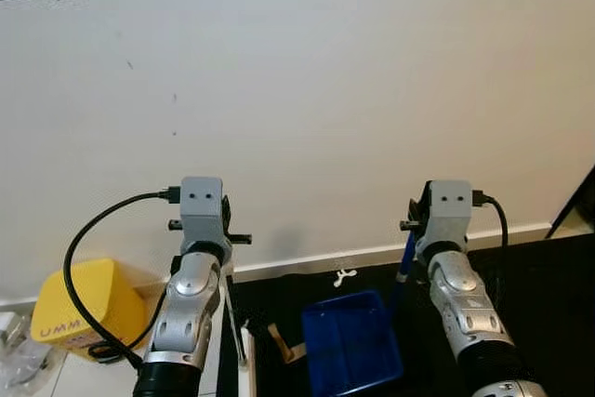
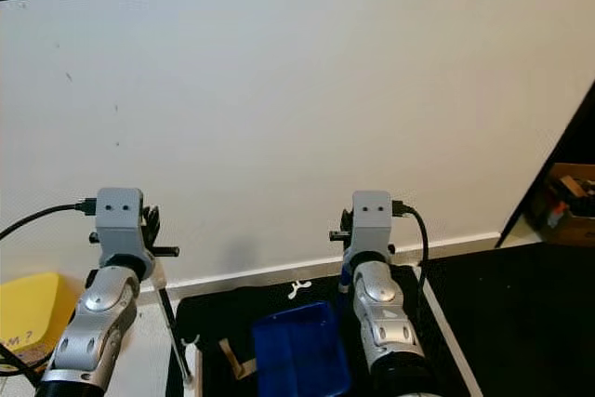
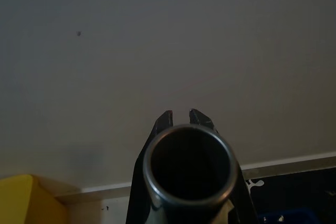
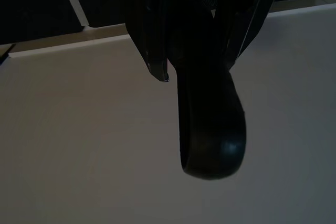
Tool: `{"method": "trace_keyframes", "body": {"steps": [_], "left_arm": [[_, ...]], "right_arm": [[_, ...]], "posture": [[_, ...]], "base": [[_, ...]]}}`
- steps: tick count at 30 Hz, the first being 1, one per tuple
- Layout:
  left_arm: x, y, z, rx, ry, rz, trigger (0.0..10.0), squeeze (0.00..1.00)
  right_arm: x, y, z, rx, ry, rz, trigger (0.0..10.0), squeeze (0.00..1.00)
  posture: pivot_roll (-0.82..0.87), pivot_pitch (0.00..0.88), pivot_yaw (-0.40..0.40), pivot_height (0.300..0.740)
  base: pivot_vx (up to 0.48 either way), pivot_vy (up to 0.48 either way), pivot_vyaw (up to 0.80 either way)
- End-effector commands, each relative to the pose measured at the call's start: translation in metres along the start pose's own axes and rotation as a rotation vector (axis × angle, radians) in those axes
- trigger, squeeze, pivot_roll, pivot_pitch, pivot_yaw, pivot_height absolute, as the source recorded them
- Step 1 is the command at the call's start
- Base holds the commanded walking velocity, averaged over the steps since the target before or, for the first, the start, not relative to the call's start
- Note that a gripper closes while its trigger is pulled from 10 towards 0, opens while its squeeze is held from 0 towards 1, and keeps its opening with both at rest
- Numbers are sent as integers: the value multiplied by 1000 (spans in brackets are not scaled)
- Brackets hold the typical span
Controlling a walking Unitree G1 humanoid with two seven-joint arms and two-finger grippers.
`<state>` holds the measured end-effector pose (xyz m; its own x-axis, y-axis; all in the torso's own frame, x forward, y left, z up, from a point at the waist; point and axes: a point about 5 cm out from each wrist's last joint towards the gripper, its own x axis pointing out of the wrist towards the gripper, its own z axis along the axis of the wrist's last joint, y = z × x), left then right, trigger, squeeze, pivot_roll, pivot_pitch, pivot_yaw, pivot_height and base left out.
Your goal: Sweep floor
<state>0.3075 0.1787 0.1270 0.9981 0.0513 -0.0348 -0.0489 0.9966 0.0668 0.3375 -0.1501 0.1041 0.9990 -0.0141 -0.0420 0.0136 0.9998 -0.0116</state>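
Observation:
My left gripper (image 1: pixel 227 222) is raised in front of the white wall, shut on a thin metal broom handle (image 1: pixel 233 321) that runs down to the floor. In the left wrist view the handle's hollow tube end (image 3: pixel 189 170) sits between the black fingers (image 3: pixel 165 120). My right gripper (image 1: pixel 416 218) is shut on the blue dustpan handle (image 1: pixel 406 265). Its dark rounded handle end (image 4: pixel 212 135) sticks out past the fingers (image 4: pixel 156 51). The blue dustpan (image 1: pixel 351 341) rests on the dark floor between my arms. A small white scrap (image 1: pixel 345 276) lies by the baseboard.
The white wall (image 1: pixel 307 109) stands close ahead, with a white baseboard (image 1: pixel 307 260) along its foot. A yellow box (image 1: pixel 82 309) sits at the left by the wall. A brown scrap (image 1: pixel 284 341) lies left of the dustpan. A dark opening (image 2: pixel 567 192) shows at far right.

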Motion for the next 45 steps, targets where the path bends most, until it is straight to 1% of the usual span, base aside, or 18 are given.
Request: {"method": "trace_keyframes", "body": {"steps": [1,9,14,17,20,22,23,24,25,32,34,35,38,39,41,42,44,45], "left_arm": [[-1,3,2,12,-9,18,10000,0],[-1,4,1,11,-8,24,10000,0],[-2,9,-2,16,-2,51,10000,0],[0,15,-4,20,4,77,10000,0],[3,21,-3,27,0,95,10000,0],[5,29,-6,5,15,129,10000,0],[5,29,-6,5,15,129,10000,0],[6,30,-7,1,20,133,10000,0],[10,31,-5,6,12,128,10000,0],[23,32,6,35,-33,118,10000,0],[33,36,14,43,-60,122,10000,0],[33,36,14,43,-60,122,10000,0],[50,41,30,66,-98,106,10000,0],[53,42,33,77,-103,103,10000,0],[54,43,35,83,-107,103,10000,0],[57,45,37,88,-110,106,10000,0],[63,54,44,107,-117,124,10000,0],[66,57,47,116,-120,128,10000,0]], "right_arm": [[1,9,7,22,-38,26,10000,0],[2,9,8,19,-38,28,10000,0],[3,9,10,25,-56,28,10000,0],[5,4,10,35,-59,12,10000,0],[6,0,8,-2,-56,17,10000,0],[5,-9,4,-30,-45,11,10000,0],[5,-9,4,-30,-45,11,10000,0],[6,-13,3,-34,-40,0,10000,0],[7,-23,4,-32,-36,-33,10000,0],[10,-34,9,-53,-48,-46,10000,0],[12,-40,10,-63,-54,-52,10000,0],[12,-40,10,-63,-54,-52,10000,0],[14,-43,18,-61,-97,-65,10000,0],[15,-43,20,-59,-111,-69,10000,0],[14,-43,22,-57,-124,-73,10000,0],[14,-44,25,-55,-141,-77,10000,0],[16,-46,32,-87,-173,-92,10000,0],[17,-47,34,-103,-181,-97,10000,0]], "posture": [[24,79,86,740],[24,76,81,740],[33,63,72,740],[37,71,61,740],[38,65,52,740],[41,60,51,740],[41,60,51,740],[41,60,51,740],[44,80,45,740],[32,108,51,740],[34,145,52,740],[34,145,52,740],[27,222,61,740],[27,222,61,740],[31,241,62,740],[39,266,62,740],[40,322,65,740],[40,322,65,740]], "base": [[0,0,0],[0,0,0],[0,0,0],[0,0,0],[0,0,0],[0,0,0],[0,0,0],[0,0,0],[0,0,0],[0,0,0],[0,0,0],[0,0,0],[0,0,0],[0,0,0],[0,0,0],[0,0,0],[0,0,0],[0,0,0]]}}
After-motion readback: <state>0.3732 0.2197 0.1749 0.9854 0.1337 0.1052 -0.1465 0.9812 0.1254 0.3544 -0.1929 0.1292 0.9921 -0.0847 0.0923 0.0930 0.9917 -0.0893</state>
